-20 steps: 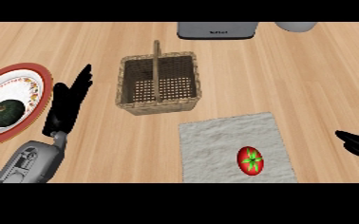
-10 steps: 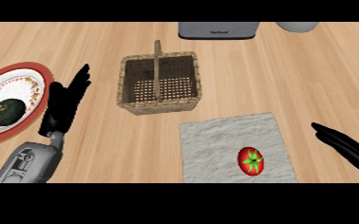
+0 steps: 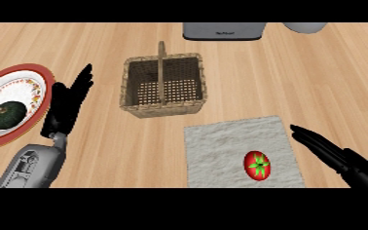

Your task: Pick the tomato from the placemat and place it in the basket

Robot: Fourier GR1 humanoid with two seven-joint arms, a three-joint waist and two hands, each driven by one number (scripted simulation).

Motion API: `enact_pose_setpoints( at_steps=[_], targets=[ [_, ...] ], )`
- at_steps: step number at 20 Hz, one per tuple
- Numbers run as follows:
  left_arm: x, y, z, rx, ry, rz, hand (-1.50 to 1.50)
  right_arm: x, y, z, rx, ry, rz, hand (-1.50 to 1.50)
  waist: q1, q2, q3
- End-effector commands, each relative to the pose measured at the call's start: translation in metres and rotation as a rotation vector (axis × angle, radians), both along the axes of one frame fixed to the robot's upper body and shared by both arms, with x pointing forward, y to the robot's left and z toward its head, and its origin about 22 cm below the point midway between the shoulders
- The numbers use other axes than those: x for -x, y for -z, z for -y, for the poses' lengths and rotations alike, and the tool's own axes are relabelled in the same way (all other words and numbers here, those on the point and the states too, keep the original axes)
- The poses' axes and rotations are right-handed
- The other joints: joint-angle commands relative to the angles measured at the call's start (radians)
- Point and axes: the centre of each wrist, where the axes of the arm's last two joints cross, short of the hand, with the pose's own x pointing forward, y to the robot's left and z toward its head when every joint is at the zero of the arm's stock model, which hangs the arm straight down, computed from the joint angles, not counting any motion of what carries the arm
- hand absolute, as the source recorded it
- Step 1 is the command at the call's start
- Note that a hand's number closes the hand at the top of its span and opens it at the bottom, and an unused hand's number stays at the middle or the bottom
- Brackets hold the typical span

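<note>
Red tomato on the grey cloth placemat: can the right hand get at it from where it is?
Probably yes: the red tomato lies uncovered, and nothing stands between it and the right hand.

This is a home kitchen, seen from above a light wooden counter [image 3: 302, 78]. At nine o'clock a patterned, red-rimmed plate [image 3: 32, 75] holds a dark green vegetable [image 3: 10, 114]. A woven basket [image 3: 162, 108] with a handle stands near the centre. At five o'clock a pale cloth placemat [image 3: 223, 146] carries a tomato [image 3: 257, 165]. At twelve o'clock sits a grey appliance [image 3: 221, 31], and at one o'clock a grey rounded vessel [image 3: 305, 27].
</note>
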Motion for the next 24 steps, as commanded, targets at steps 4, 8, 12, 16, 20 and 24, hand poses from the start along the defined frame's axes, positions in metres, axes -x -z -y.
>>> enact_pose_setpoints(
  at_steps=[4, 8, 12, 16, 20, 24],
  targets=[
    [-0.007, 0.002, -0.009, 0.000, -0.021, -0.022, 0.00, -0.017, 0.005, -0.018, -0.004, 0.000, 0.017, -1.50, -0.001, 0.000, 0.000],
    [0.013, 0.007, -0.006, 0.005, -0.005, -0.005, 0.00, -0.020, 0.015, -0.042, 0.010, -0.009, 0.001, -1.50, 0.002, 0.000, 0.000],
    [-0.014, 0.004, 0.007, 0.027, 0.007, -0.018, 0.00, -0.028, 0.010, -0.052, 0.002, -0.011, 0.017, -1.50, -0.002, 0.001, 0.000],
    [-0.011, -0.012, -0.002, 0.021, -0.004, 0.005, 0.00, -0.033, 0.021, -0.049, 0.012, -0.016, -0.008, -1.50, 0.000, 0.000, 0.000],
    [0.022, 0.013, -0.009, 0.000, 0.000, -0.003, 0.00, -0.026, 0.042, -0.060, 0.021, -0.019, -0.043, -1.50, 0.004, 0.000, 0.000],
    [0.006, -0.012, 0.010, -0.003, -0.002, -0.001, 0.00, -0.018, 0.046, -0.055, 0.051, -0.011, -0.071, -1.50, 0.000, -0.001, 0.000]
  ],
)
